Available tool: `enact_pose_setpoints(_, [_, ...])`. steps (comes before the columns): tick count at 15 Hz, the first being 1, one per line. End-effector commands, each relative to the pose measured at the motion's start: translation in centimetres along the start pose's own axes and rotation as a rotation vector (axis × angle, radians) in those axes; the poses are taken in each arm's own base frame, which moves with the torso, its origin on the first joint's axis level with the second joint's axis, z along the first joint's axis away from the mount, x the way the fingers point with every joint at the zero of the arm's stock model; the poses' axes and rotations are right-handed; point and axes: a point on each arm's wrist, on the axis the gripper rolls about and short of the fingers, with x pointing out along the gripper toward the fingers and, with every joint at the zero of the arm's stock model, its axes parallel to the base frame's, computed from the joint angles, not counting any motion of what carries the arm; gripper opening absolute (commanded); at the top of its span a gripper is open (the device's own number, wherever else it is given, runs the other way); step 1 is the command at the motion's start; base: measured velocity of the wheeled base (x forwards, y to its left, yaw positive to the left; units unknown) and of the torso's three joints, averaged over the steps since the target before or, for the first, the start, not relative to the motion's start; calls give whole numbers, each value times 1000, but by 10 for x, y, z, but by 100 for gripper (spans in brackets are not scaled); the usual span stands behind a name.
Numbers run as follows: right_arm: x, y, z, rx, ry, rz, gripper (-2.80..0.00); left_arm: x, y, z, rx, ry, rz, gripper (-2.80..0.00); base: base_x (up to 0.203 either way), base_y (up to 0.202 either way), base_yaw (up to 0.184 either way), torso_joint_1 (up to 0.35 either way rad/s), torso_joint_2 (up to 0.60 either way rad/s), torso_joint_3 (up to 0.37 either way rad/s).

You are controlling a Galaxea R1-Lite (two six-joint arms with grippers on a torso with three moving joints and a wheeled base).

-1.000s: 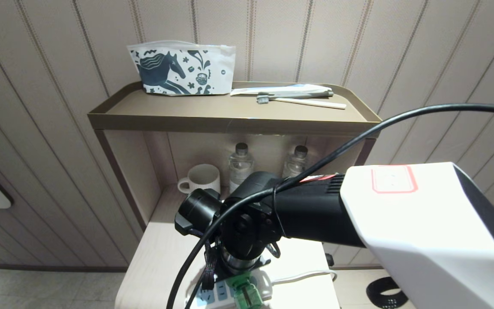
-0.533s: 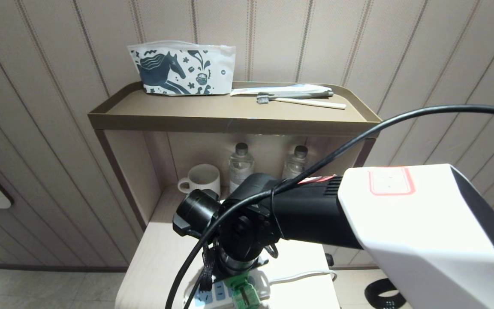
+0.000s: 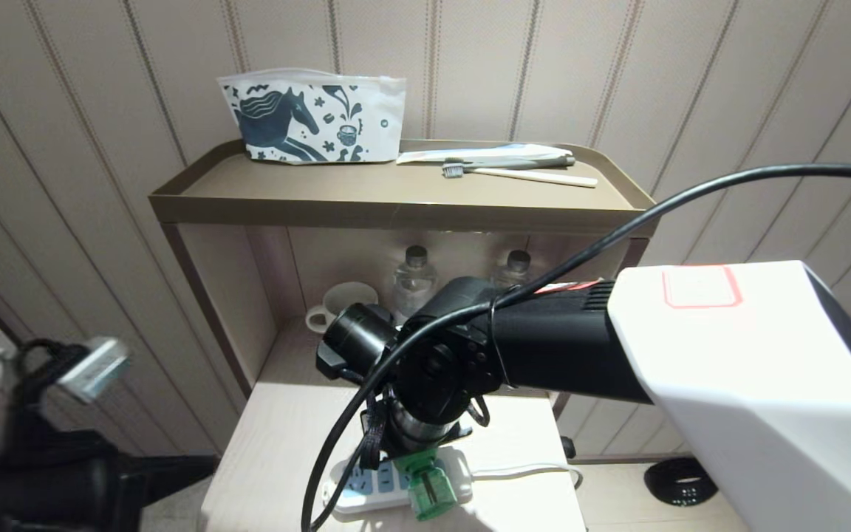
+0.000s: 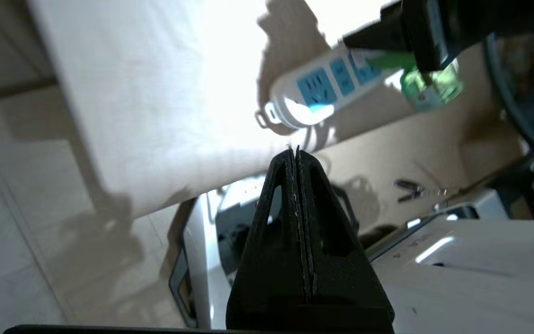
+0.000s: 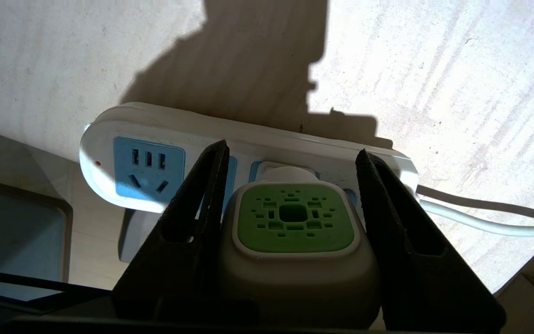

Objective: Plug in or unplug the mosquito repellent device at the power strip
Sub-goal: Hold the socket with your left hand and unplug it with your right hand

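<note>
Over the last second the left arm [image 3: 34,414] had swung up into the head view at its lower left, where none of it showed before. The right arm had also shifted a little in that view, and the strip and device sat higher in the picture than they had. The left gripper [image 4: 297,157] hung off the bench's edge, over the floor and well apart from the strip, its fingers [image 4: 290,222] pressed together on nothing. That looked like a second arm coming in, perhaps to hold the strip down, though nothing yet touched it.

The right gripper [image 5: 292,185] had moved slightly, and its fingers [image 5: 193,204] stood about half open, one on each side of the device [image 5: 293,218], close against its white head. They appeared to grip it, though true contact on the right side was hard to judge.

The device was small, a rounded-square white head with a green vented patch on top and a clear green bottle [image 3: 431,496] below. It sat at the strip [image 5: 146,157], its white plug stub against a socket face, so it seemed plugged in or nearly so. The strip lay flat on the pale bench [image 3: 285,428] near its front edge, with blue socket faces and a white cord [image 5: 480,218] trailing off to the right.
</note>
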Motion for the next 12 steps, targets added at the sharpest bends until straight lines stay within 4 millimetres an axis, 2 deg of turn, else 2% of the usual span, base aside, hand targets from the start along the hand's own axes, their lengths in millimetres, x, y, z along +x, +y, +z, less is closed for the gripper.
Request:
enact_pose_setpoints(1, [-1,-4,3,15,-1,-6,-280,76,-12,-2,27,174,3,-280,0,0,0,0,0,0])
enact_pose_setpoints(5, [2,-5,2,22,7,-12,-280,146,-36,-9,30,81,130,-280,0,0,0,0,0,0])
enact_pose_setpoints(6, [2,-5,2,22,7,-12,-280,157,-43,-11,39,38,164,-280,0,0,0,0,0,0])
enact_pose_setpoints(8, [4,-5,2,23,9,-14,-280,170,-57,-16,34,-19,189,-280,0,0,0,0,0,0])
enact_pose_setpoints(12, [5,-5,2,22,12,-16,-280,190,-55,-19,28,-33,251,-280,0,0,0,0,0,0])
